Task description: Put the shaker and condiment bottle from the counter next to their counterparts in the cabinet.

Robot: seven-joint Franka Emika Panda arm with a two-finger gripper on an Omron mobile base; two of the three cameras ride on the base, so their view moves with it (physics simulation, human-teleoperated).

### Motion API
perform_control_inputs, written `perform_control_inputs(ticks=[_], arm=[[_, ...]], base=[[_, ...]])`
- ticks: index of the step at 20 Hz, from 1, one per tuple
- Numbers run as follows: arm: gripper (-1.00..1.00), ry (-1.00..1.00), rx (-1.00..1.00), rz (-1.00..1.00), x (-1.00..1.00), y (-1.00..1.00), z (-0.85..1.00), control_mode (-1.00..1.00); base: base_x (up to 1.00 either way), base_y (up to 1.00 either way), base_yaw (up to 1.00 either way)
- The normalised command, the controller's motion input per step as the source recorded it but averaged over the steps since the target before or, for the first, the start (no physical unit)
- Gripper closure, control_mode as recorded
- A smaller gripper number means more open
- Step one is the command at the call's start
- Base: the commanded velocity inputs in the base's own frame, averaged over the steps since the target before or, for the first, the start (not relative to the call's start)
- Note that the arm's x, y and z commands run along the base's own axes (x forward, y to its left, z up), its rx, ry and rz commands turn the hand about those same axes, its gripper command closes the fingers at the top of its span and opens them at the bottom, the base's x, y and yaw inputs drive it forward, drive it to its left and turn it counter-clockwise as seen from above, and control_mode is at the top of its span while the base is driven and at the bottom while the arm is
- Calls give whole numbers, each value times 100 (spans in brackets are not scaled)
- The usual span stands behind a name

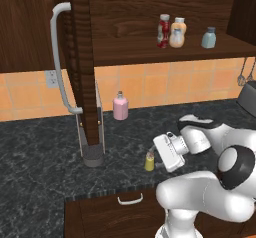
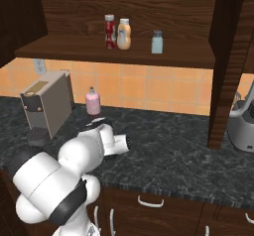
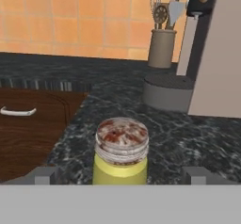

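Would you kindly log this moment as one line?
gripper: open, straddling shaker | shaker: on counter | red bottle: already in cabinet

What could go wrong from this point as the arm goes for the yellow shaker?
The shaker stands near the counter front edge, between the open jaws of the gripper; a sideways nudge might tip it or push it off. The shelf spot beside the grey-blue shaker is roomy, but with the red condiment bottle and orange-and-cream bottle close by, placing could knock them. The open cabinet door may obstruct the lift.
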Motion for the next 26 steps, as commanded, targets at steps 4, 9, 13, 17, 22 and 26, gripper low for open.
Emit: perform_control_inputs(ticks=[4, 9, 13, 17, 22, 26], arm=[[-100, 1, 0, -6, 12, 2, -1, -100], [-100, 10, 0, 0, 0, 32, -15, -100], [100, 9, 0, 0, 0, 31, -5, -100], [100, 1, 0, 0, 0, 0, 0, -100], [100, 0, -2, -12, -2, 0, 62, -100], [100, 5, -6, -24, 0, -6, 100, -100]], base=[[0, 0, 0], [0, 0, 0], [0, 0, 0], [0, 0, 0], [0, 0, 0], [0, 0, 0]])
